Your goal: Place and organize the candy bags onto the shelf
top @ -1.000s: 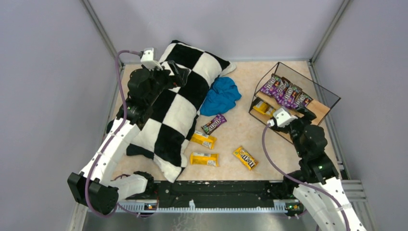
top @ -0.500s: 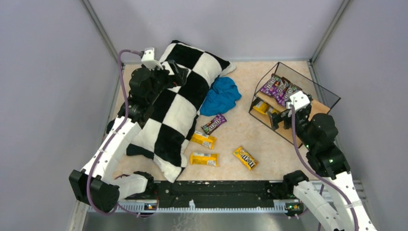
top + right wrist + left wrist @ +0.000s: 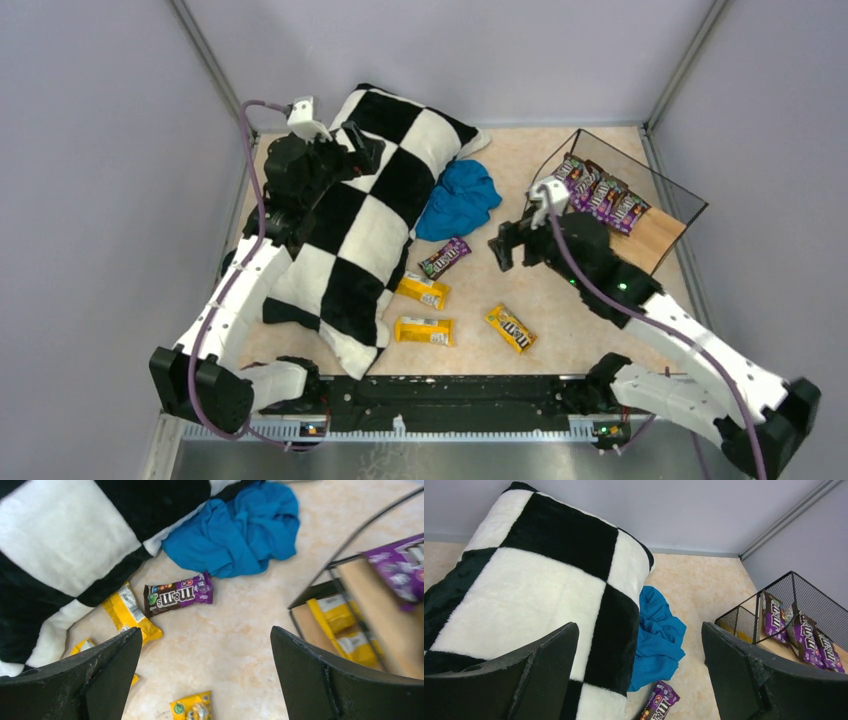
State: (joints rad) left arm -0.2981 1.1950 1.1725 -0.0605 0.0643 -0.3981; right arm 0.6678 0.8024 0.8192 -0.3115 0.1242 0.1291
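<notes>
The checkered pillow [image 3: 370, 220] is the biggest thing and covers the 10 o'clock part of the table [image 3: 570, 310]. The left gripper [image 3: 362, 150] hangs over the pillow's far end with its jaws spread wide and nothing in them. We read that arm as idle.

The shelf [image 3: 660, 238] sits at 2 o'clock, turned at an angle. Its top board carries a purple row [image 3: 598, 193] of candy bags lying side by side. The right wrist view shows yellow bags [image 3: 345, 627] on the lower board, so we call the task partly done.

The blue cloth [image 3: 458, 200] lies crumpled at 12 o'clock of centre, between pillow and shelf. It is not ours to move.

The right gripper [image 3: 512, 250] hovers over bare table off the shelf's 9 o'clock corner, jaws fully apart and empty, aimed at the loose candy. We judge the step to be fetching the next bag.

Four bags lie loose on the table:
- The purple packet [image 3: 445, 257] is nearest, at 9 o'clock of the right gripper, just below the cloth and touching its edge.
- The first yellow packet [image 3: 422, 290] lies right against the pillow edge.
- The second yellow packet [image 3: 424, 330] lies near the pillow's near corner.
- The third yellow packet [image 3: 510, 328] lies in the open at 6 o'clock of the right gripper.

Our call for the next move is to swing toward 9 o'clock, drop over the purple packet and line the fingers up across its short side. Then pinch it flat off the table and carry it to the purple row. The packet is thin, so the fingertips likely need to go right down to the surface.
</notes>
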